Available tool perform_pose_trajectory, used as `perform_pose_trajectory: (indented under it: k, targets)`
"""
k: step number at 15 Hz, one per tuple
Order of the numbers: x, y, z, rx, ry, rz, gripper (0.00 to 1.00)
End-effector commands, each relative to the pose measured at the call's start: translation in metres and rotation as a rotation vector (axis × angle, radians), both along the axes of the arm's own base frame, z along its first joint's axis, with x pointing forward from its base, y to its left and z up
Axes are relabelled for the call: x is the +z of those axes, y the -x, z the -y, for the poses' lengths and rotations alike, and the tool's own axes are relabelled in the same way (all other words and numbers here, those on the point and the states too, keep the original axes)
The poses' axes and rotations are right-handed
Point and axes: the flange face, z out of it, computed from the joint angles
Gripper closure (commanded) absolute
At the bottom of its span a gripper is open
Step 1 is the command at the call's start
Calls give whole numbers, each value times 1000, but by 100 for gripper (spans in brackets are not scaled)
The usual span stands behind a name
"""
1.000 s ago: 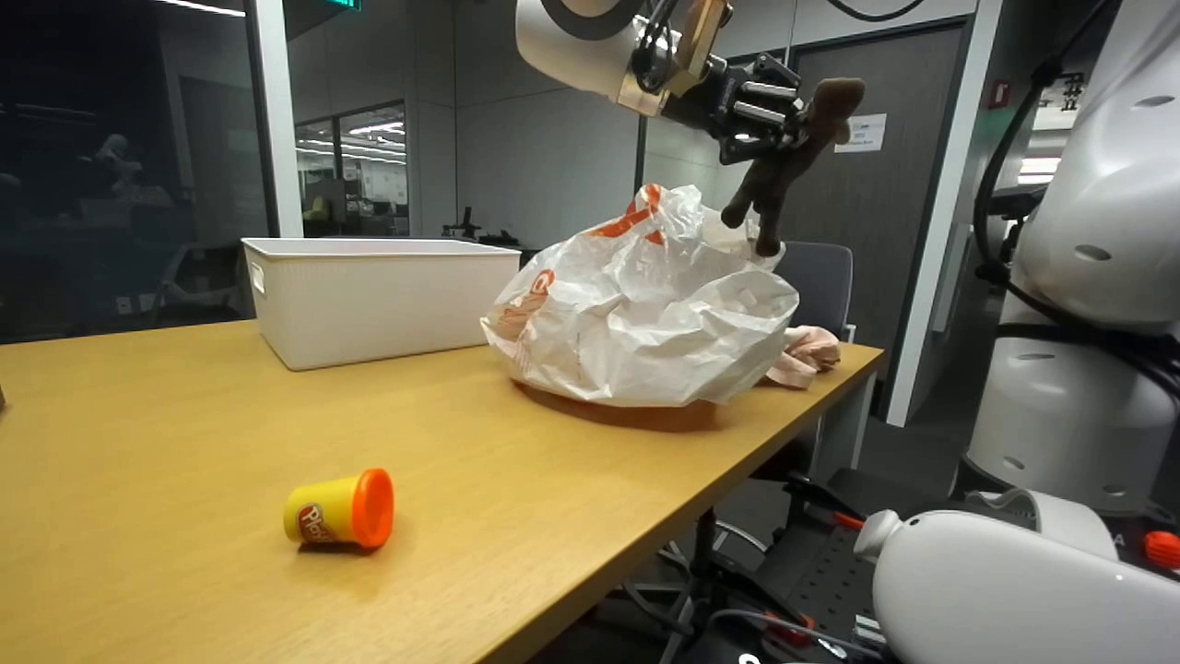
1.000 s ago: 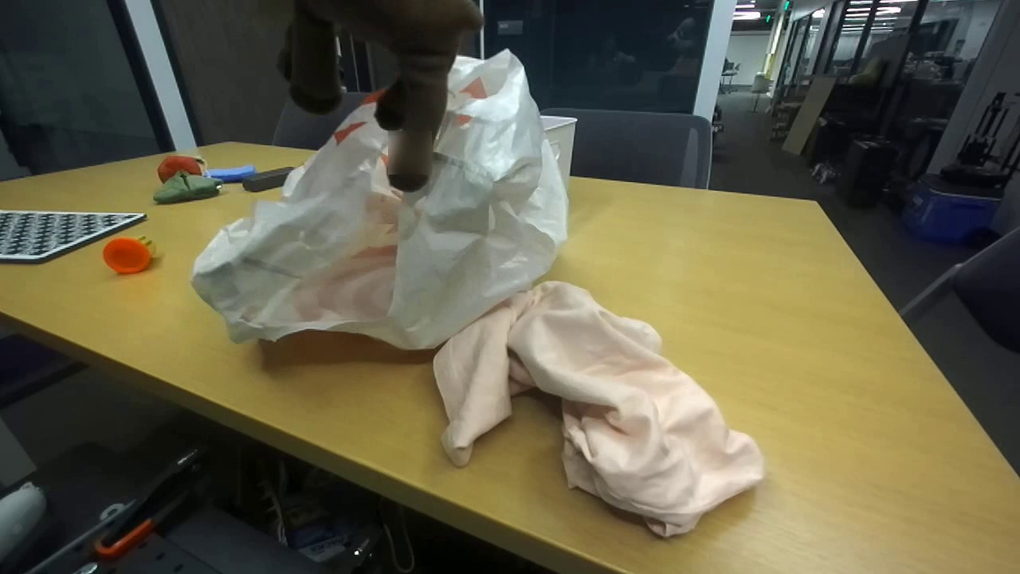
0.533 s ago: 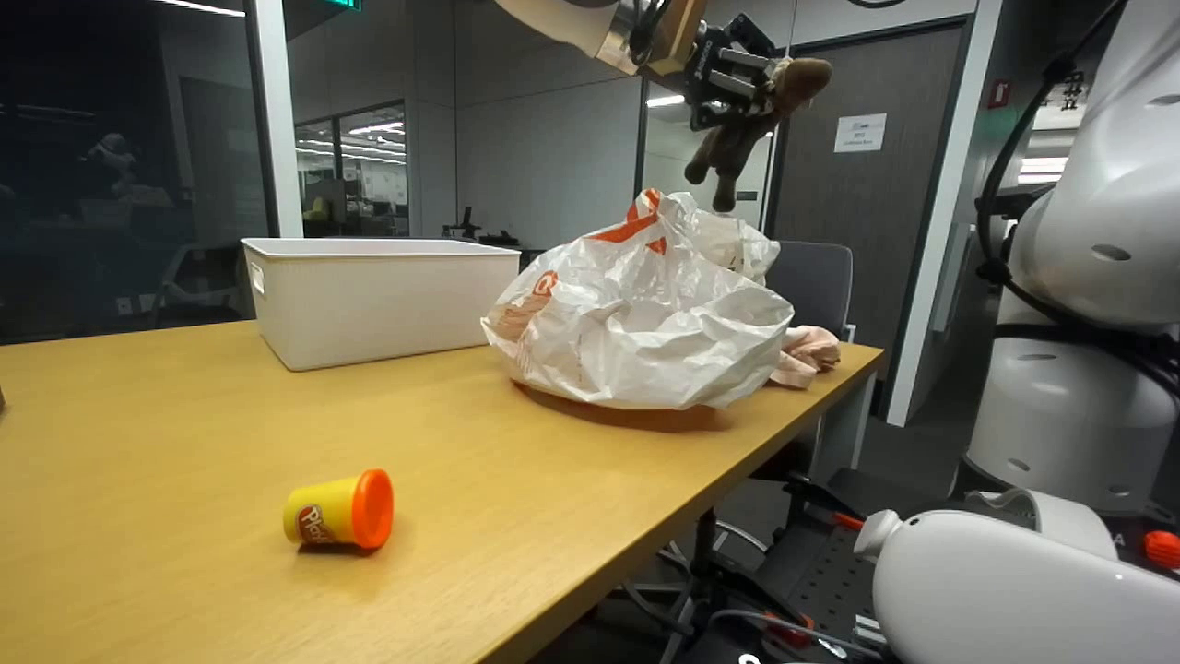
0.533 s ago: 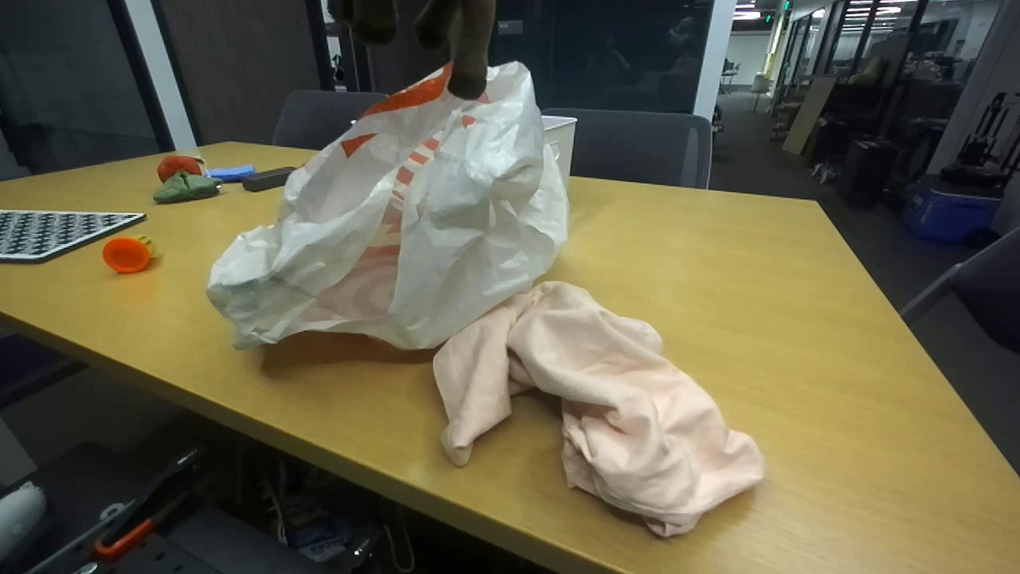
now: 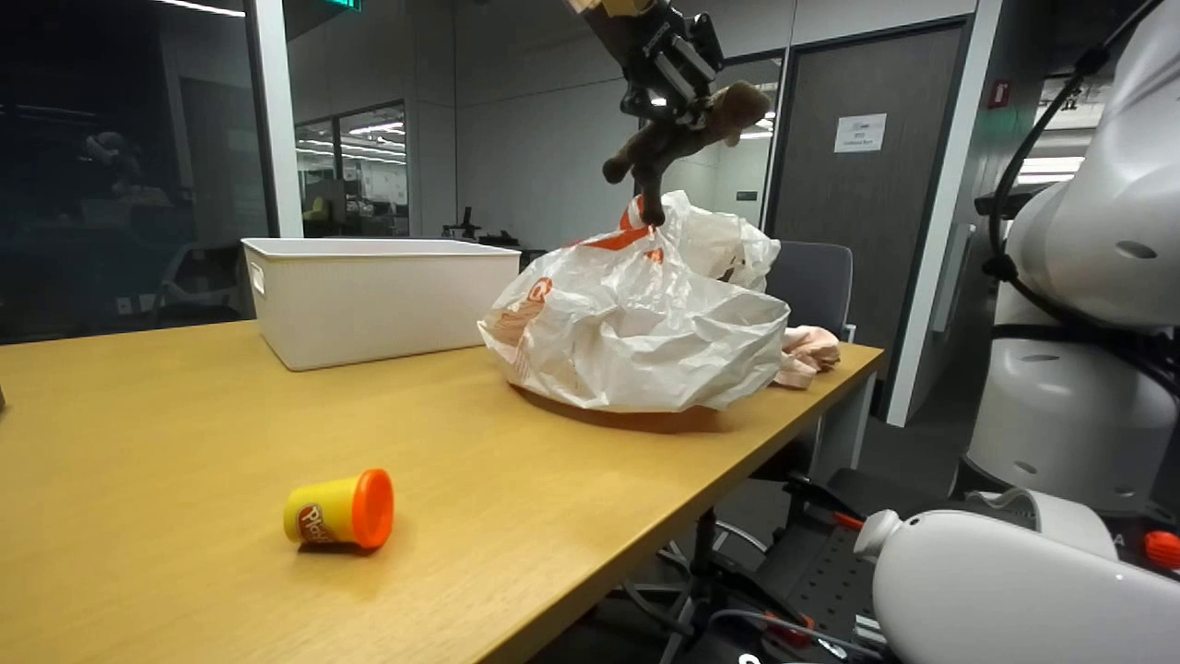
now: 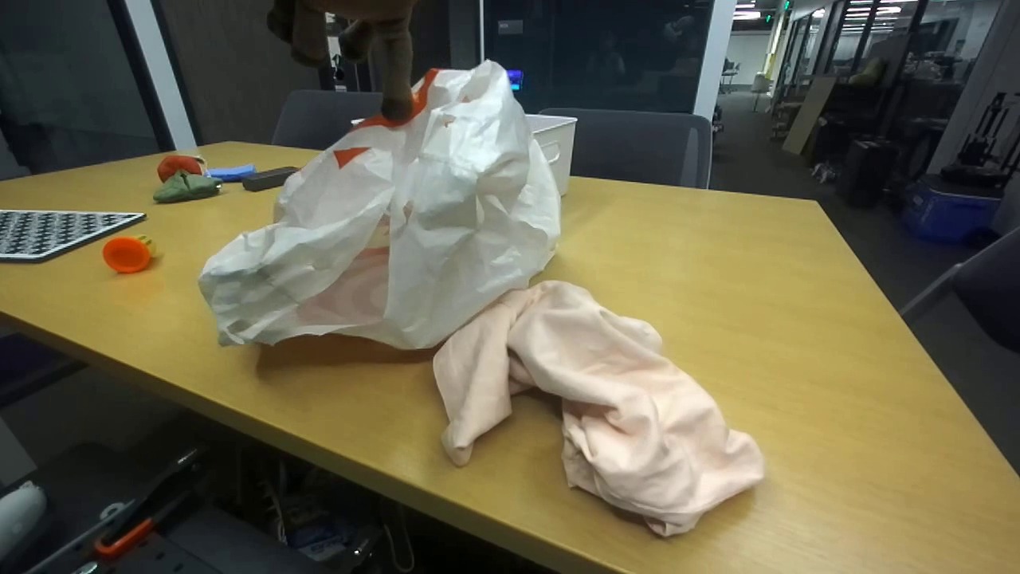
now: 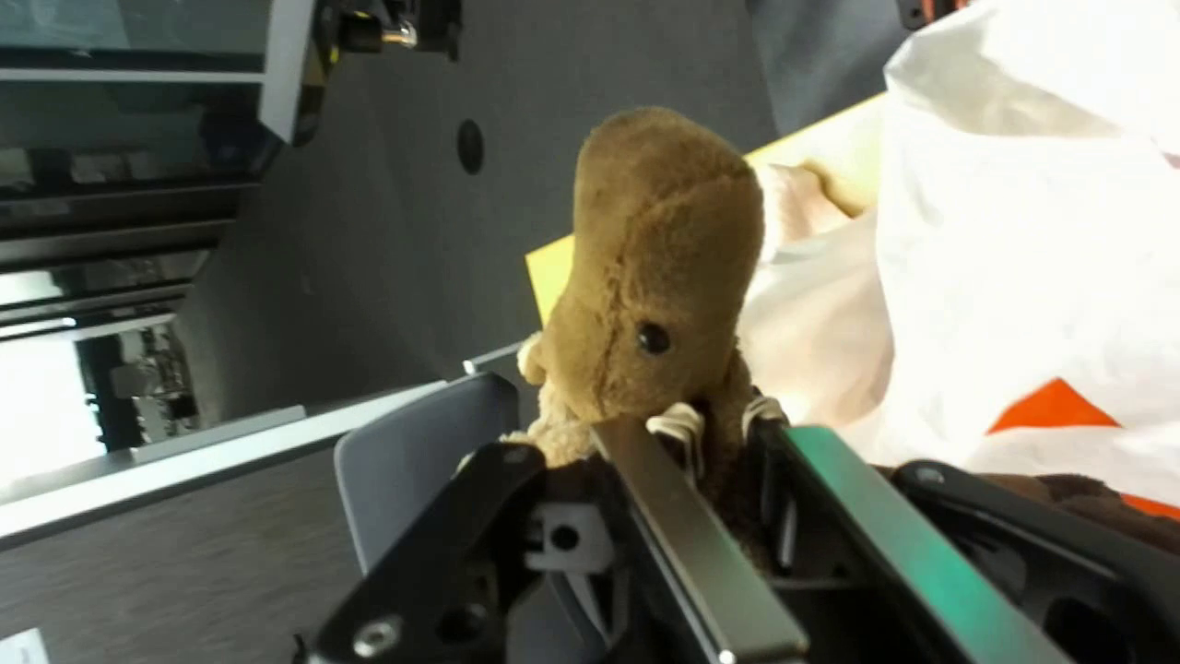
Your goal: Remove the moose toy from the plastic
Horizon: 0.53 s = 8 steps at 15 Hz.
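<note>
In gripper (image 7: 724, 420), set narrow: holds moose toy (image 7: 668, 249) just below the head | hangs above plastic bag (image 5: 636, 341), with one foot overlapping its top in both exterior views; cannot tell whether touching | just beside the bag: pink cloth (image 6: 629, 414); near it: white bin (image 5: 387, 304) | well apart: yellow tub (image 5: 327, 512), on its side | beneath: table (image 5: 184, 443)

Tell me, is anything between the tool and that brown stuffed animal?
Nothing visible does: the tool holds the moose toy directly, just behind its head. The plastic bag is lower down, though a dangling foot overlaps its top in both exterior views; contact is unclear.
</note>
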Motion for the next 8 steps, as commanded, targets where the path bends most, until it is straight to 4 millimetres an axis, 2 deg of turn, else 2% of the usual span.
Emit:
perform_pose_trajectory:
  k: [1,5,8]
  targets:
    - [0,-4,-38,77,-167,85,93]
    - [-21,-16,-88,187,-383,145,94]
    - [-19,-21,-119,298,-498,222,94]
